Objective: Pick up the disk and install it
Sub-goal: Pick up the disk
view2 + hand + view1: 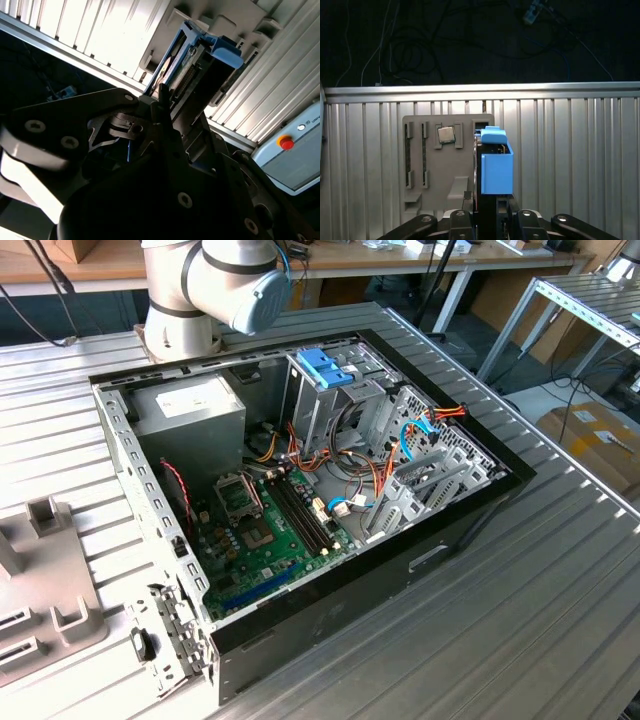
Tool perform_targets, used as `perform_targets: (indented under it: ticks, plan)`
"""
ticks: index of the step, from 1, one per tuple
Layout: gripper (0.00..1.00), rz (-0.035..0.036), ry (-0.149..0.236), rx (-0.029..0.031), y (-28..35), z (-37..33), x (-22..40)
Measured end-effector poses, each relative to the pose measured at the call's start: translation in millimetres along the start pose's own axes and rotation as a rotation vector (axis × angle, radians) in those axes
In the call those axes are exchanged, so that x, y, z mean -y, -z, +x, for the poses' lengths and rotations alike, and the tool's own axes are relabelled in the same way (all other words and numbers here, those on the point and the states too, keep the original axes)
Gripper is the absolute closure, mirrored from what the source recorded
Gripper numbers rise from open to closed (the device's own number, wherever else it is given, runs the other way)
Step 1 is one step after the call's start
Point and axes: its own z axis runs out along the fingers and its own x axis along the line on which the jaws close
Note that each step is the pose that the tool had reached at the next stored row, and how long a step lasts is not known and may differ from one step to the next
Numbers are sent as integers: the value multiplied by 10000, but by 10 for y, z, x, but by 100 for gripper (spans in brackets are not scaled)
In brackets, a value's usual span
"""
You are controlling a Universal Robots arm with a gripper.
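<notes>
The tool (492,212) holds the disk (496,167)
Clamped narrow on its blue-framed edge, close by the grey holder (427,155) on the ribbed surface (570,150).

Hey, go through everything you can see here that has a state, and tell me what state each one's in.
computer case: open, side panel off, lying on its side.
drive cage: upright inside the case.
disk: on edge over the grey fixture, outside the case.
processor chip: resting in a pocket of the fixture.
tool: straddling the disk's near end; closed on it.
</notes>
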Motion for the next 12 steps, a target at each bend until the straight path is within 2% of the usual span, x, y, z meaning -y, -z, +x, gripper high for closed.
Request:
perform_targets:
  ticks: [7,12]
  plan:
    - [65,0,0,0,0,0,3]
    - [65,0,0,0,0,0,30]
